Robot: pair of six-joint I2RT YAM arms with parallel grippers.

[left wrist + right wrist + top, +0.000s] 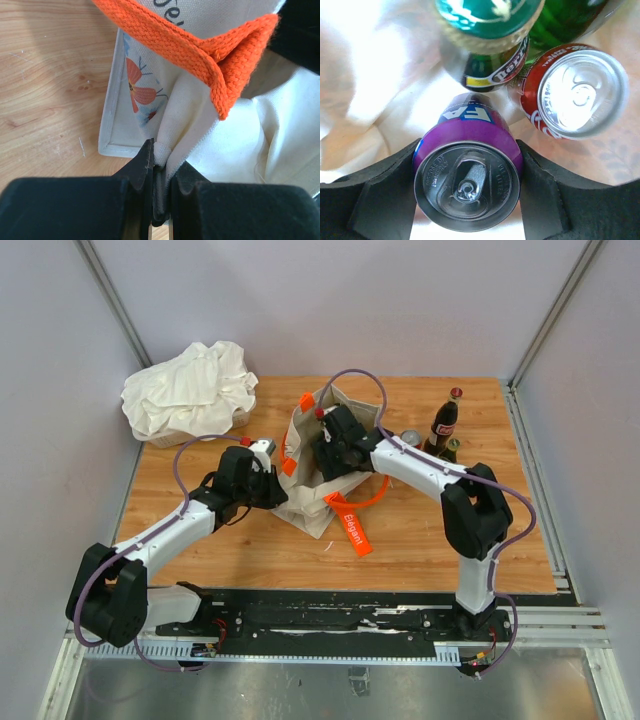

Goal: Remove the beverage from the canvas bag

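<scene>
Risk first. The right claw (468,150) is reaching down inside the canvas bag (305,502) and is clamping a purple can (467,187) by its sides, just under the rim. The can is sitting tight against a green bottle (487,45) and close beside a red can (575,95). Lifting at a slant is likely to be dragging or toppling those neighbours. The grip is bearing on smooth curved metal, so a slip back into the bag is looking possible. The left claw (160,162) is pinching a fold of the bag's cream cloth below the orange handle (200,45). If that pinch is giving way, the soft wall may be folding over the mouth, or the whole bag may be rising with the can.

Containers. The bag is standing mid-worktop (420,540), mouth up, holding the purple can, the red can and at least one green bottle. Outside it, to the right, a dark bottle (444,422) with a red cap is standing beside two smaller round tops, too small to identify.
</scene>
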